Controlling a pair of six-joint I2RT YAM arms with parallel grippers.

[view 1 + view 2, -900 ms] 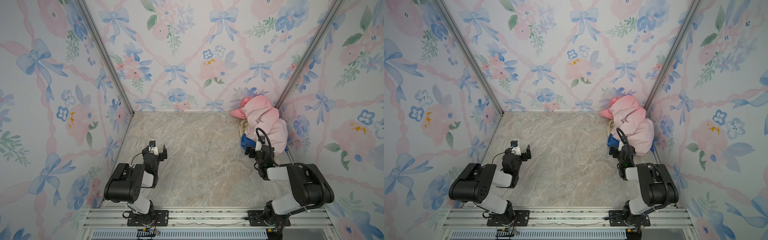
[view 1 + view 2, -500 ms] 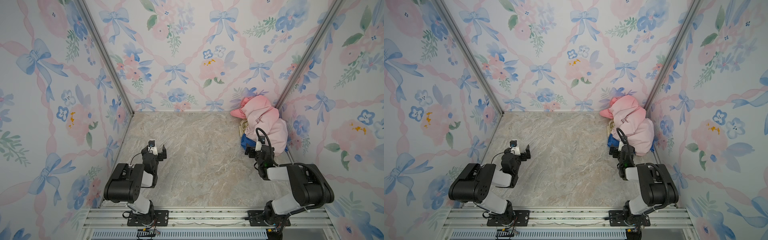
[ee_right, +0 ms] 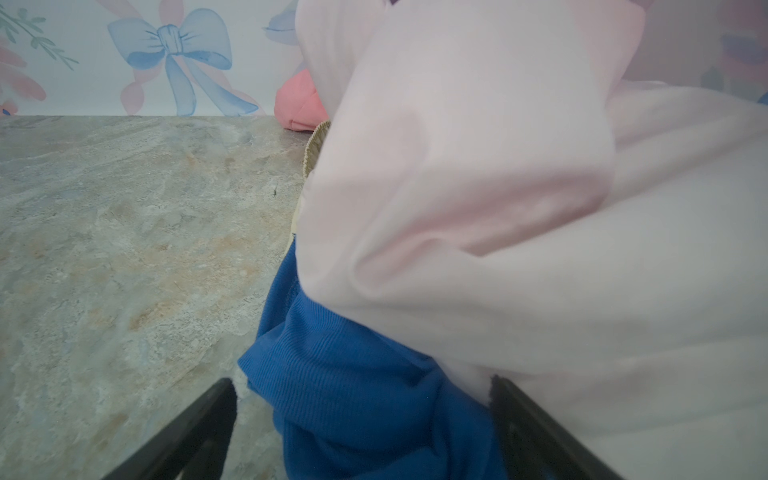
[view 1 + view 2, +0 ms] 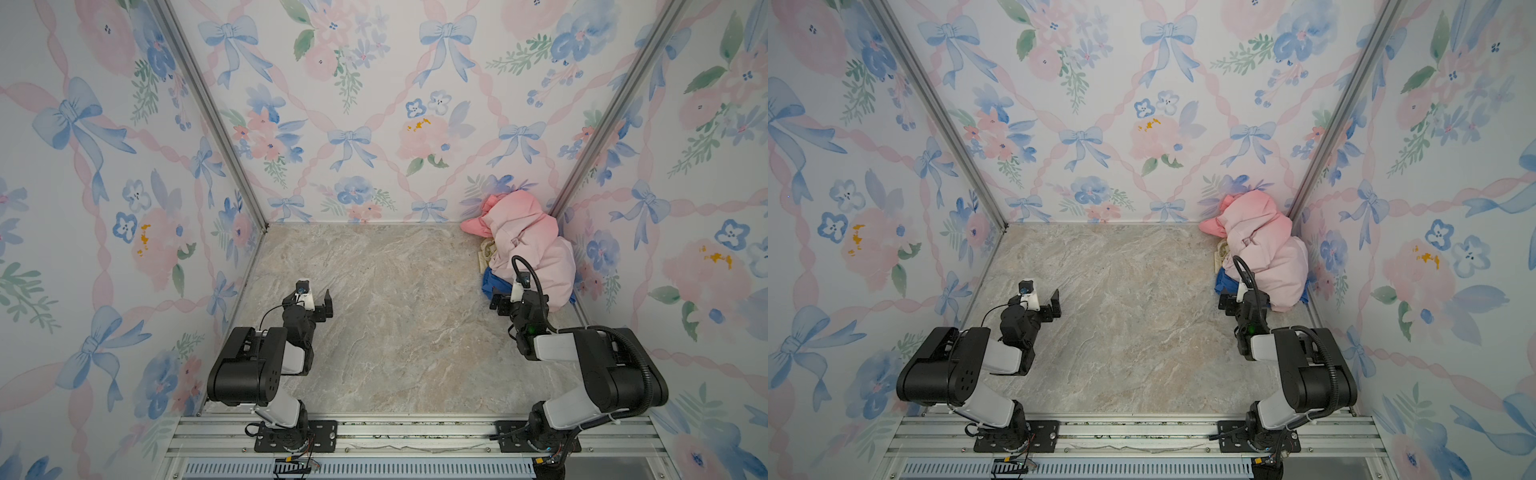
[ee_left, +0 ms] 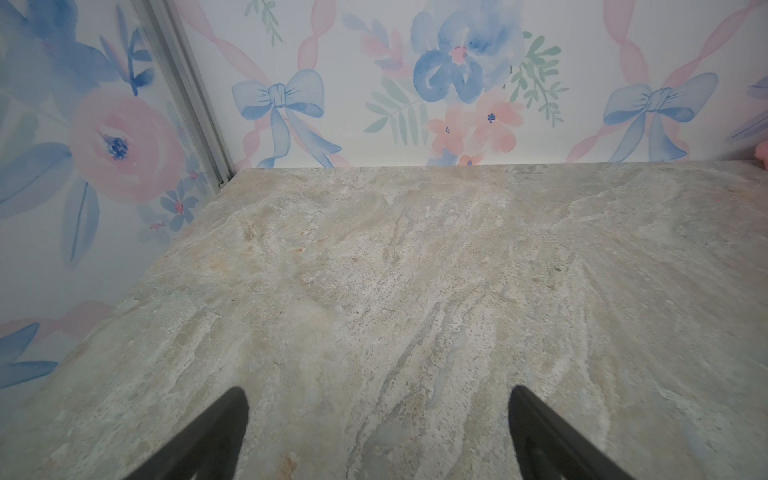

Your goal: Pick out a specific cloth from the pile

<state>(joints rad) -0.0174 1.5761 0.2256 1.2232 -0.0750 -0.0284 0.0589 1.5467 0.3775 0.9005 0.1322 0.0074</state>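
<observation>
The cream cloth (image 4: 487, 250) is wedged at the pile's (image 4: 528, 241) inner edge, just beyond the blue cloth (image 3: 332, 332) straddled by the wide-open right claw (image 3: 361, 382); the open left claw (image 5: 376, 392) is parked well apart.

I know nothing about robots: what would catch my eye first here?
The heap of garments in the far right corner stands out, a large pale pink garment over a bright blue cloth. The right gripper, open, sits right at the blue cloth, while the left gripper is open over bare marbled tabletop. Blue-bow floral wallpaper covers the walls.
</observation>
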